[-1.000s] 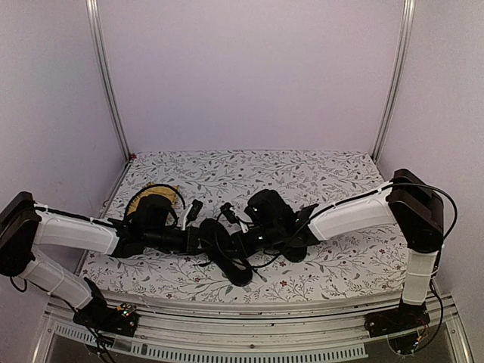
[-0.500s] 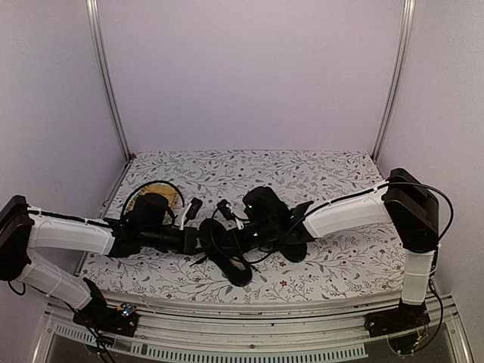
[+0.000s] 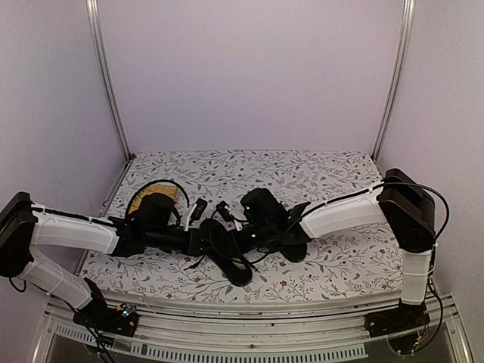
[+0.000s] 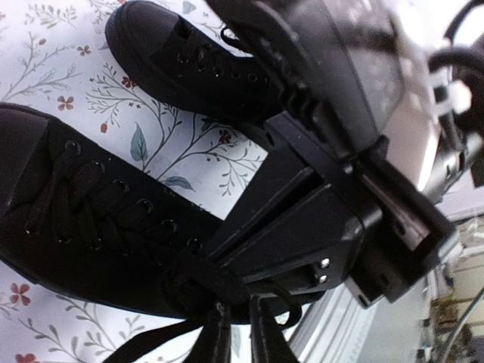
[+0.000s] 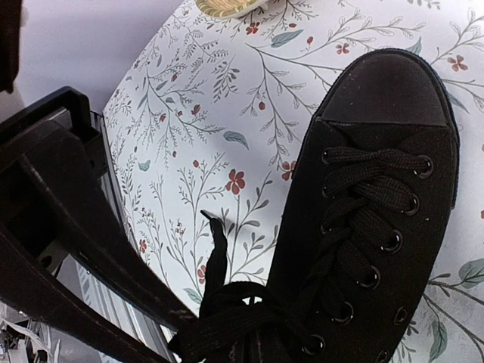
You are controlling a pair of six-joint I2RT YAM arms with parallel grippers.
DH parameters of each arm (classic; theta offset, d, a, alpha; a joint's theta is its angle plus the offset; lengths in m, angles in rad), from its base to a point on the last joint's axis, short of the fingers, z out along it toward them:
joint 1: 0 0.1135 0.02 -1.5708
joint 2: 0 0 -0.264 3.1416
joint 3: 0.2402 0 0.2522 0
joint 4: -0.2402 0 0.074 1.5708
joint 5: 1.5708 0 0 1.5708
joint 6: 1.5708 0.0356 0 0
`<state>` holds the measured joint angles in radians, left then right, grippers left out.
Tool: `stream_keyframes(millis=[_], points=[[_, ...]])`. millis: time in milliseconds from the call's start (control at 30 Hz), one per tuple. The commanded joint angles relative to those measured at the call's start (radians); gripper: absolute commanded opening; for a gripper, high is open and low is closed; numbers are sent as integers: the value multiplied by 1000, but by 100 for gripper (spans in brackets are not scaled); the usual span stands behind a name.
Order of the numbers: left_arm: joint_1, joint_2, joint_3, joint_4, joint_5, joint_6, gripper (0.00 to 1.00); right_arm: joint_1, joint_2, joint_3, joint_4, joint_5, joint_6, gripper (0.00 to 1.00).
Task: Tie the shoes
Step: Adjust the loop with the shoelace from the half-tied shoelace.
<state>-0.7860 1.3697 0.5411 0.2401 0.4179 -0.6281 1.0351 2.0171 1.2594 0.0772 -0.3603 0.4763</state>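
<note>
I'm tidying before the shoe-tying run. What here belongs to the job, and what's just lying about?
Job: shoe being tied, other shoe, laces.
Lying about: yellow mat, flowered tablecloth.

Landmark: near shoe (image 3: 231, 265), on table (image 3: 333, 170), mid-front.
Second shoe (image 3: 293, 249): on table, just right of near shoe, slightly behind it, apart.
Mat (image 5: 227, 6): on table, behind and left of near shoe.

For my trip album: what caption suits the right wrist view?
A laced black shoe on the flowered cloth, one lace end pulled out sideways.
</note>
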Motion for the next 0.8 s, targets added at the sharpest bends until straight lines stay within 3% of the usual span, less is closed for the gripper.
stream_keyframes(millis=[0,267,767], points=[[-11,-14,14,-16,-70,-1,18,3,13,14,-6,12,-2,2],[28,-129,-27,-71,-172,-20,43,4,-5,-6,-1,14,-4,2],[181,-50,-78,-8,-137,-100,46,5,-10,-12,-2,14,-4,2]])
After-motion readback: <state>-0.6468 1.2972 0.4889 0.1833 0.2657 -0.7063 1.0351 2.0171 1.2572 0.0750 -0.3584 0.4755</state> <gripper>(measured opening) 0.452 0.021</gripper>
